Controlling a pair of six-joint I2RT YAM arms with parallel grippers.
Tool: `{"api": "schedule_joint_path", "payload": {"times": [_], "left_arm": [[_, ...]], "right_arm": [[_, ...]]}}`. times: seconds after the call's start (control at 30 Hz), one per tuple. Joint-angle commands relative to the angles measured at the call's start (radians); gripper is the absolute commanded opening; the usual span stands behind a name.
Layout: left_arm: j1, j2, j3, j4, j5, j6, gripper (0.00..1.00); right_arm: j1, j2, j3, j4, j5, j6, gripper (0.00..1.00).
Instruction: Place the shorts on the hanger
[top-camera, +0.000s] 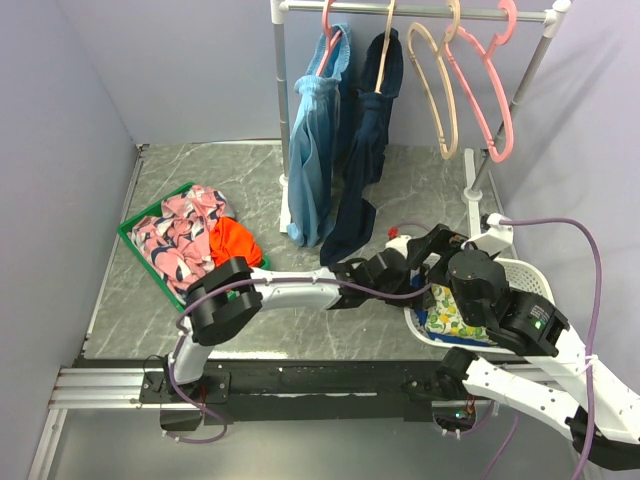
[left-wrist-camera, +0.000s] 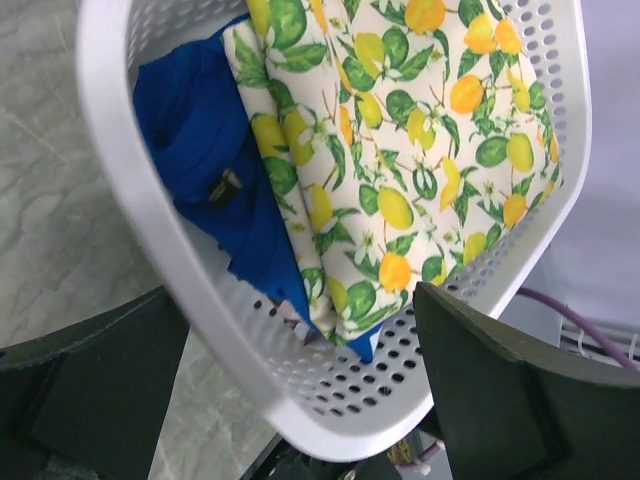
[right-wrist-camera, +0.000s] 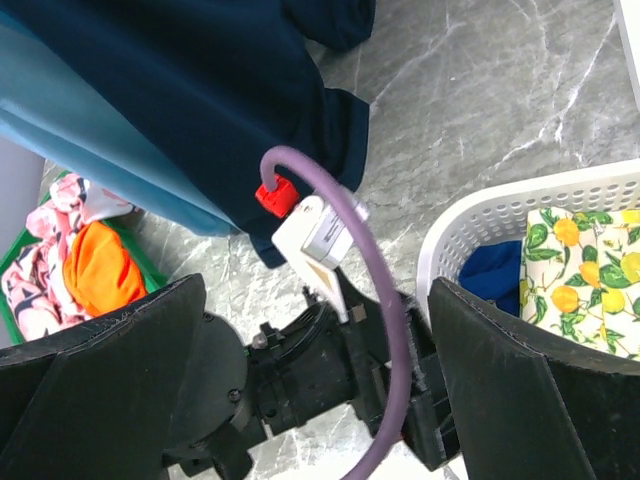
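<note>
The pink printed shorts lie crumpled in a green tray at the left. They also show at the left edge of the right wrist view. The empty beige hanger hangs on the rack rail at the back. My left gripper reaches right to the white basket. In the left wrist view it is open, its jaws either side of the basket rim. My right gripper hovers over the left arm's wrist, open and empty. Both grippers are far from the shorts.
The white basket holds a lemon-print cloth and a blue cloth. An orange cloth lies beside the shorts. A light-blue garment, a navy garment and pink hangers hang on the rack.
</note>
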Motion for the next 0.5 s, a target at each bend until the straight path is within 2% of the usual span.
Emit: {"api": "schedule_joint_path", "payload": {"times": [0.0,0.33,0.47], "left_arm": [[0.027,-0.131,-0.114,0.148,0.01,-0.022,0.96],[0.145,-0.329,-0.341,0.242,0.017,-0.064,0.96],[0.211,-0.477,-0.489,0.274,0.018,-0.102,0.96]], "right_arm": [[-0.006,0.007,0.043,0.024,-0.015,0.003,1.0],[-0.006,0.001,0.037,0.057,-0.082,-0.003,1.0],[-0.006,-0.002,0.017,0.08,-0.112,-0.006,1.0]]}}
